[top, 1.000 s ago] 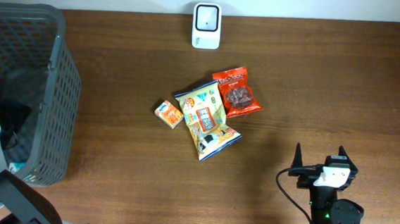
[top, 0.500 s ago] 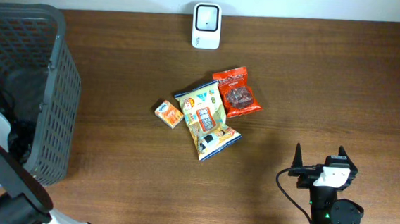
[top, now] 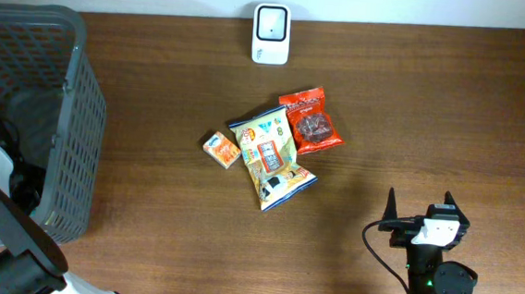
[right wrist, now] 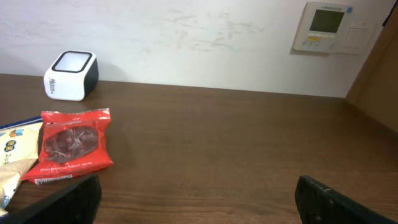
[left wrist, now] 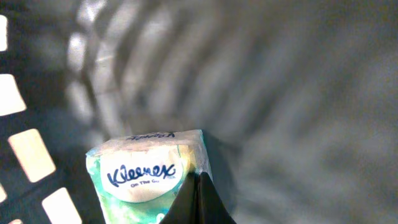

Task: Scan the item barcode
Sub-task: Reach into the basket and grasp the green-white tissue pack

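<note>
A dark wooden table (top: 432, 103) is meeting a white wall (right wrist: 186, 37). In the grey plastic basket (top: 78, 134) at far left, the left gripper (left wrist: 199, 186) is sitting closed just right of the green-and-white Kleenex pack (left wrist: 146, 177); the right gripper (right wrist: 199, 199) is gaping.

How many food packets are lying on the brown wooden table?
3, clustered together: small orange packet at left, yellow-and-blue crisp bag centre, red glossy packet at right. The grey basket may hide more.

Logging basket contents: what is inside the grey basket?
A tissue pack, with the left gripper shut at its edge. Anything else in the basket is lost in shadow.
</note>
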{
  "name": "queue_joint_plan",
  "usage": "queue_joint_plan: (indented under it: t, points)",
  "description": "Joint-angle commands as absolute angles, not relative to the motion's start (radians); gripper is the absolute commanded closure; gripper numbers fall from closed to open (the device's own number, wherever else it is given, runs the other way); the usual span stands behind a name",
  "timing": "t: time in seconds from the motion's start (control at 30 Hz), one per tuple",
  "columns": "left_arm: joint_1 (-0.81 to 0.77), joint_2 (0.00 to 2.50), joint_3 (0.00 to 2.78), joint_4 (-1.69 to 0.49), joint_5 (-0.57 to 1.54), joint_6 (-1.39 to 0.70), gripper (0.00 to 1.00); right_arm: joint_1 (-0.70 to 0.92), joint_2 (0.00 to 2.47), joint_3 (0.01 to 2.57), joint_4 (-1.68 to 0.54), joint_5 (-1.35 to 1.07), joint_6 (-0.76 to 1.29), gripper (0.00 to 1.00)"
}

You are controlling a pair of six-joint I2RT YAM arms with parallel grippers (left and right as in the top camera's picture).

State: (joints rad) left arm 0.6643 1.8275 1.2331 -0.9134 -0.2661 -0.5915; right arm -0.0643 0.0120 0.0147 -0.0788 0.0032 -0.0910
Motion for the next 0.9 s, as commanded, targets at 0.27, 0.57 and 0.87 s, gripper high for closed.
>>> queue_joint_plan:
  t: [0.27, 0.57, 0.87]
  points:
    - [0.667, 1.826, 1.403, -1.031, -0.065, -0.455, 0.26, -0.058, 0.006, 0.006, -0.081, 0.009, -0.097, 0.02]
    - [0.664, 1.827, 1.304, -1.024, -0.156, -0.477, 0.12, -0.058, 0.006, 0.006, -0.081, 0.009, -0.097, 0.02]
    - [0.664, 1.827, 1.231, -0.871, -0.179, -0.485, 1.00, -0.058, 0.006, 0.006, -0.081, 0.009, -0.097, 0.02]
